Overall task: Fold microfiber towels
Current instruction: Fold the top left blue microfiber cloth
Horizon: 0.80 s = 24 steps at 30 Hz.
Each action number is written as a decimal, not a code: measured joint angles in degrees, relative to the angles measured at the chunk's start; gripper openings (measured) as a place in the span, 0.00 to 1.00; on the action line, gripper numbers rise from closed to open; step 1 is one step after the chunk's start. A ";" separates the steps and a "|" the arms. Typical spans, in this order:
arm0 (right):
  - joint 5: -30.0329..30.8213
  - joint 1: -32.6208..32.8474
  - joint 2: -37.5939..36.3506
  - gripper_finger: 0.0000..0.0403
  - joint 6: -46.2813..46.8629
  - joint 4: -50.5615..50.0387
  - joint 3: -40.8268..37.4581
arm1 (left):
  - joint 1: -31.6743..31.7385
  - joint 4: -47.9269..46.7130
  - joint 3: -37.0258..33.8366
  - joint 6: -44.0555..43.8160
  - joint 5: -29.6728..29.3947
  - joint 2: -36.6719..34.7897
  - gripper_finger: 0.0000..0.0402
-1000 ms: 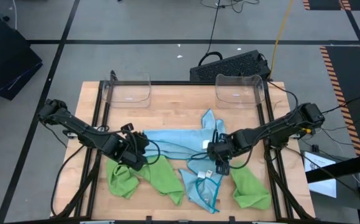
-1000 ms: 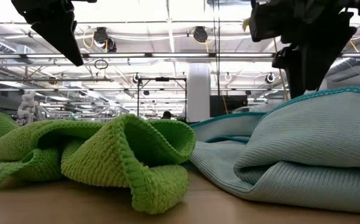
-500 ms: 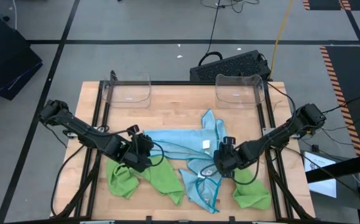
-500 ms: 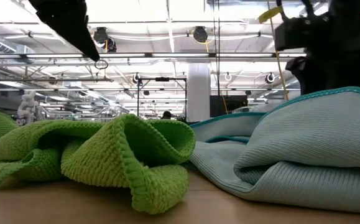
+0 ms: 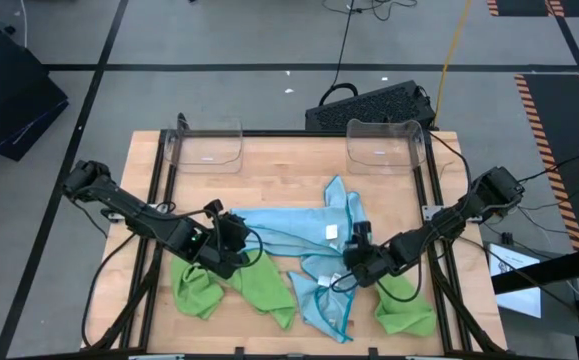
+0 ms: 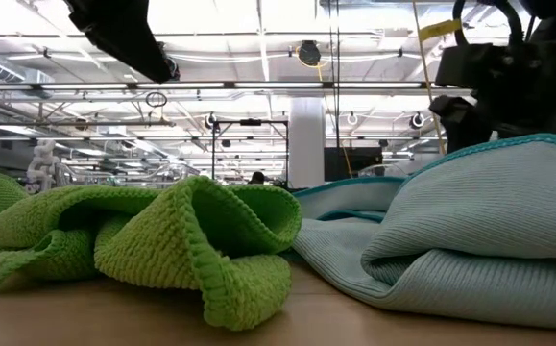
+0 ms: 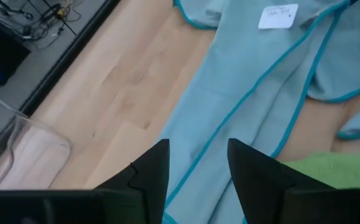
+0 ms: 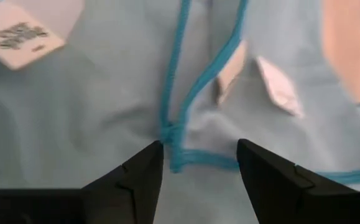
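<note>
Sorting stage: I hold my right gripper (image 8: 195,163), fingers spread, low over a teal-edged corner of a light blue towel (image 5: 289,232) at mid-table; my left gripper (image 7: 197,163), likewise spread and empty, hovers over the blue cloth's left end. Green towels (image 5: 259,285) lie crumpled toward the table's near edge. Nothing looks folded yet. Next, I judge, each gripper must pinch one hem. Wooden table (image 5: 279,175), two clear bins (image 5: 209,145) at its far edge; an industrial hall lies beyond

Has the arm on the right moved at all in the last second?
Yes. Its end effector, open, went mostly straight down and now sits low over the blue towels.
</note>
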 joint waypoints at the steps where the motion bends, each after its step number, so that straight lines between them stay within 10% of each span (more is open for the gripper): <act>1: 0.36 0.00 0.00 0.47 -0.91 0.54 0.00 | 0.03 -0.02 0.00 0.02 -0.27 0.00 0.41; 24: -3.13 -2.02 0.33 0.10 -4.81 9.25 -2.23 | 0.37 8.25 0.00 4.78 -4.91 0.00 0.41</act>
